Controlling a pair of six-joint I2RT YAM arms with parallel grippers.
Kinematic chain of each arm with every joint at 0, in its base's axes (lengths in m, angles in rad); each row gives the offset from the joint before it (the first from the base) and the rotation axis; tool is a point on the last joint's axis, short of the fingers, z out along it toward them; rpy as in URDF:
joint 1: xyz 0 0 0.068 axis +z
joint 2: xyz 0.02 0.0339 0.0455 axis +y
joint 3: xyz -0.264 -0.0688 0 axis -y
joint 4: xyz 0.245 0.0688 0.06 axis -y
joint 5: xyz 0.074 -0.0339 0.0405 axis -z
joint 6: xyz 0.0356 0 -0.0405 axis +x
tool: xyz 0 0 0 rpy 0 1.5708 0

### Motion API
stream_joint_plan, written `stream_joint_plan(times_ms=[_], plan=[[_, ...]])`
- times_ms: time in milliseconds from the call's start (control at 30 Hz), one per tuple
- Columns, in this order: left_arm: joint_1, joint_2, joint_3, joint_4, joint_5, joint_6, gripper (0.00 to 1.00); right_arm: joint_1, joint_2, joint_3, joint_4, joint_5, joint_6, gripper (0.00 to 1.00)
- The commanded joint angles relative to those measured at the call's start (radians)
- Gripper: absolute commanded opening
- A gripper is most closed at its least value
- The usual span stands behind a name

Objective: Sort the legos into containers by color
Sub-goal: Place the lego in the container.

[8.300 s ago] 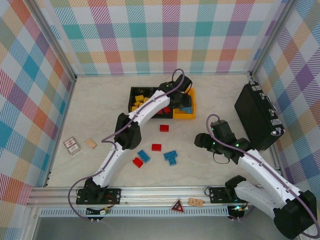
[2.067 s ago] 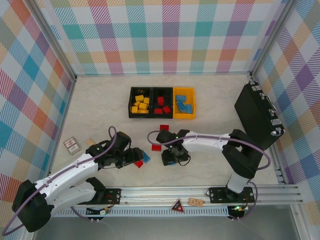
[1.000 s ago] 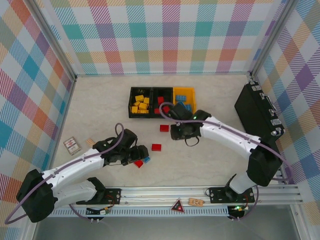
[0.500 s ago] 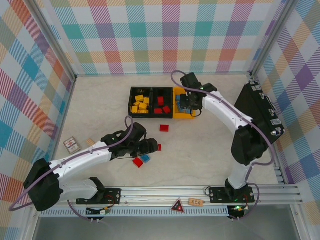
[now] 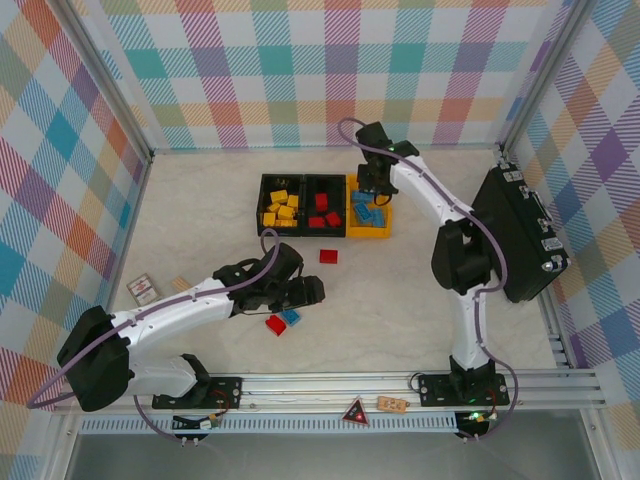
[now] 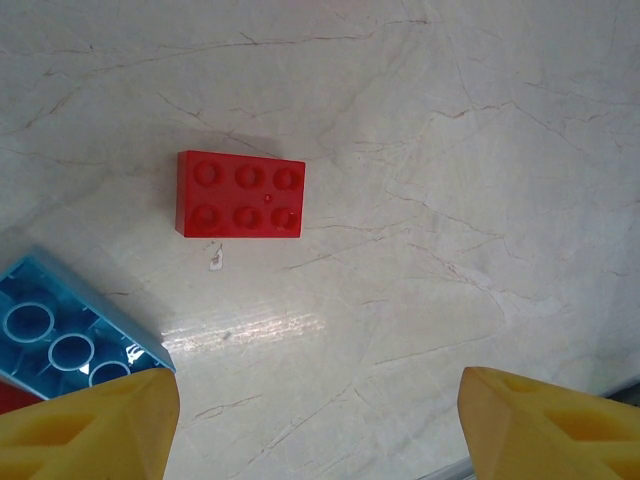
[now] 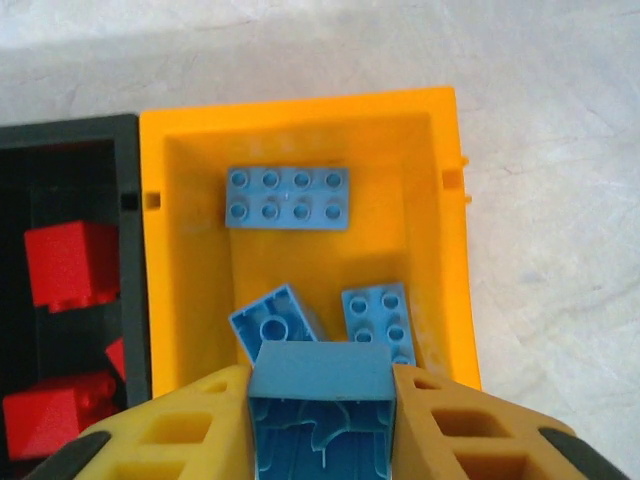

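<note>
Right wrist: right gripper (image 7: 320, 405) grasps blue lego (image 7: 320, 375) over yellow-orange bin (image 7: 300, 125); left gripper (image 6: 315, 420) released above red lego (image 6: 240, 194)

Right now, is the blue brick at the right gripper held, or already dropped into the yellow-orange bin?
Held: the right gripper is shut on the blue brick, above the yellow-orange bin.
</note>
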Motion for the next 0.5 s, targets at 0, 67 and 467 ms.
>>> stream_joint_plan(times_ms=[0,67,467], plan=[[-0.015,-0.013,-0.003,0.004,-0.016,0.005,0.74,-0.010,0.059,0.081,-0.075,0.030,-0.007,0.34],[-0.015,-0.016,-0.009,0.003,-0.019,0.003,0.74,-0.012,0.084,0.110,-0.081,0.031,-0.008,0.34],[-0.016,-0.022,-0.017,-0.009,-0.037,0.000,0.74,-0.013,0.139,0.176,-0.117,0.031,0.004,0.49]])
